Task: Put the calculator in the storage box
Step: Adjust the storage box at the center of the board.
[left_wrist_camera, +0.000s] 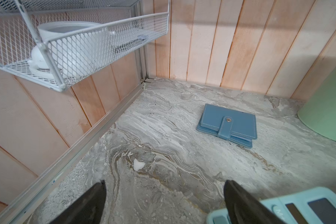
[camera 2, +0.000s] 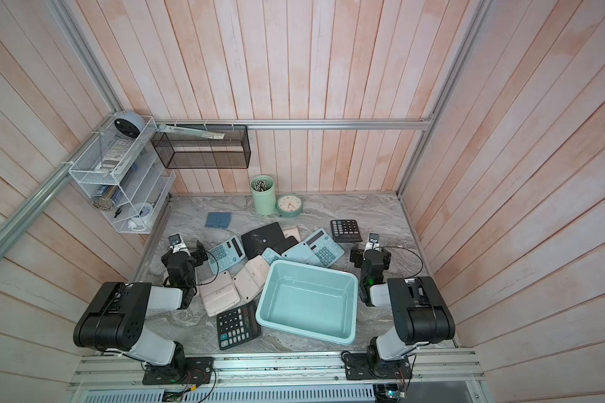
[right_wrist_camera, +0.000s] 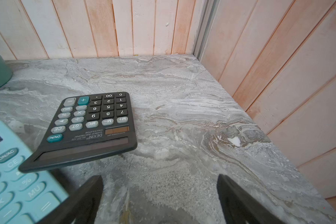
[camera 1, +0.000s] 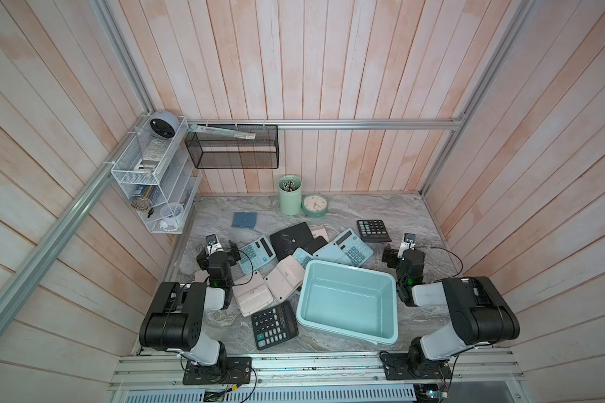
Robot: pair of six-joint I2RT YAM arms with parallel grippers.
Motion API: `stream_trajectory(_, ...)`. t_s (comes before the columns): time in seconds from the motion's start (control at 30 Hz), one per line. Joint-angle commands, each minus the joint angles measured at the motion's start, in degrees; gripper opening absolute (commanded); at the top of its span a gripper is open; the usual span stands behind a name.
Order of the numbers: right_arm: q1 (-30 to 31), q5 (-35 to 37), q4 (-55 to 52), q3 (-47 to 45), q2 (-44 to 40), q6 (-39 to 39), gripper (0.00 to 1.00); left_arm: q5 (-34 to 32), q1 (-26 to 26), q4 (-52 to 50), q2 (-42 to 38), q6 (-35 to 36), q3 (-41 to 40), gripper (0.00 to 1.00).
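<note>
The storage box (camera 1: 346,303), a light aqua tub, stands empty at the front right of the marble table, seen in both top views (camera 2: 308,303). Several calculators lie round it: a black one (camera 1: 275,324) at its front left, pale ones face down (camera 1: 252,293), blue ones (camera 1: 348,247) behind it, and a black one (right_wrist_camera: 89,124) at the back right. My left gripper (left_wrist_camera: 165,182) is open over bare table, one finger beside a blue calculator (left_wrist_camera: 279,207). My right gripper (right_wrist_camera: 159,176) is open over bare table, near the back black calculator. Neither holds anything.
A green pen cup (camera 1: 290,195) and a green clock (camera 1: 314,206) stand at the back wall. A blue wallet (left_wrist_camera: 228,125) lies back left. A white wire rack (camera 1: 154,174) and a black mesh basket (camera 1: 233,146) hang on the walls.
</note>
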Motion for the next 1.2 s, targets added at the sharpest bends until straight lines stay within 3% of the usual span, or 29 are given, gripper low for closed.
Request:
stream_trajectory(0.0, -0.29, 0.14, 0.85, 0.99, 0.75, -0.09, 0.98, 0.70, -0.04, 0.44, 0.31, -0.12, 0.66, 1.00)
stream_trajectory(0.57, -0.25, 0.06, 0.85, 0.99, 0.60, -0.09, 0.98, 0.69, -0.04, 0.74, 0.32, -0.24, 0.47, 1.00)
stream_trajectory(0.67, -0.24, 0.37, 2.70, 0.09, 0.37, -0.43, 0.98, -3.77, -0.24, 4.90, -1.15, -1.48, -2.42, 1.00)
stream_trajectory(0.83, -0.21, 2.96, 1.57, -2.50, -6.31, 0.44, 0.98, -3.10, -0.59, 11.93, -2.60, -1.07, -6.70, 1.00)
stream_trajectory(0.9, 0.25, 3.04, -1.89, -2.39, -10.75, 0.13, 0.98, -6.69, -1.70, 12.74, -4.49, -0.68, -7.73, 1.00)
stream_trajectory(1.03, 1.32, 1.03, -8.35, -1.59, -20.65, -1.80, 0.98, -10.18, -3.94, 2.26, -15.47, 0.93, -6.52, 1.00)
stream_trajectory(1.17, 2.13, -2.18, -21.54, 4.01, -30.80, 3.16, 0.98, -8.94, -5.35, -4.16, -25.42, -1.66, -4.81, 1.00)
